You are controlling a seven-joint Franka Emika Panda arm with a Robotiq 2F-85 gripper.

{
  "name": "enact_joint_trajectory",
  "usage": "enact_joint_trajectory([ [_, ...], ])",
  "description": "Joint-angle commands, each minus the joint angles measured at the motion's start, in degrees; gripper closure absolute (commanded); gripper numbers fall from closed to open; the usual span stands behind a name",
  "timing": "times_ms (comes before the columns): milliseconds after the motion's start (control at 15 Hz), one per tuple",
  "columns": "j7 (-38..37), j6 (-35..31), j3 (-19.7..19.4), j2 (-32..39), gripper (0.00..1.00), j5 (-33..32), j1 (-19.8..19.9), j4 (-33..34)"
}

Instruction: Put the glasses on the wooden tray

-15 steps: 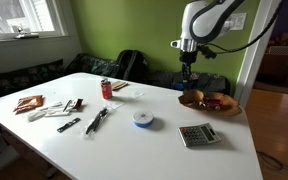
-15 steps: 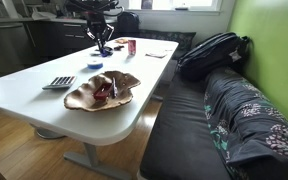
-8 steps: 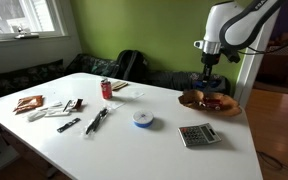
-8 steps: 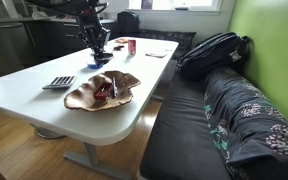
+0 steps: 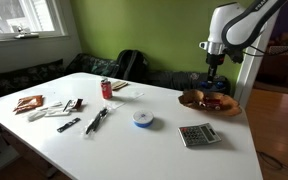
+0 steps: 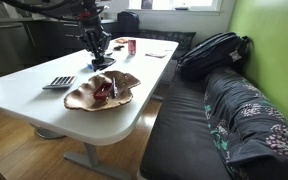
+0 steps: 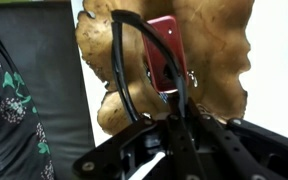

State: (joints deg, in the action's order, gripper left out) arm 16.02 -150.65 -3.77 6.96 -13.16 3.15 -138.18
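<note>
The wooden tray (image 6: pixel 76 100) is located at the end of the white table (image 5: pixel 134 150) nearest the bench (image 6: pixel 199 125), and reddish-orange items (image 6: pixel 104 90) are contained in it. In the wrist view a red item (image 7: pixel 164 55) is seen lying in the tray's hollow. The glasses (image 7: pixel 116 62) are held above the tray, clear of its surface, and their thin dark frame is gripped by the gripper (image 7: pixel 174 125), whose jaws are closed tightly on it. In an exterior view the gripper (image 5: pixel 215 80) is shown over the tray's far side. A grey calculator (image 5: pixel 197 135) is placed beside the tray, and a white disc (image 5: pixel 144 119) lies farther along. A red can (image 5: pixel 107 89), black pens (image 5: pixel 96 120) and packets (image 5: pixel 29 103) are set well apart from the tray. A dark backpack (image 6: pixel 212 52) rests on the bench. Open tabletop is available between the tray and the calculator.
</note>
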Motion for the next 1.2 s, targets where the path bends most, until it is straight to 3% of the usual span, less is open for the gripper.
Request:
enact_joint_trajectory([
  [0,-0.81,2.35,-0.39,0.34,0.97,2.82,1.46,-0.98],
  [600,2.28,-2.92,0.21,3.84,0.97,8.99,3.53,-2.61],
  [1133,3.50,-7.57,1.49,7.16,0.97,9.83,4.05,-2.51],
])
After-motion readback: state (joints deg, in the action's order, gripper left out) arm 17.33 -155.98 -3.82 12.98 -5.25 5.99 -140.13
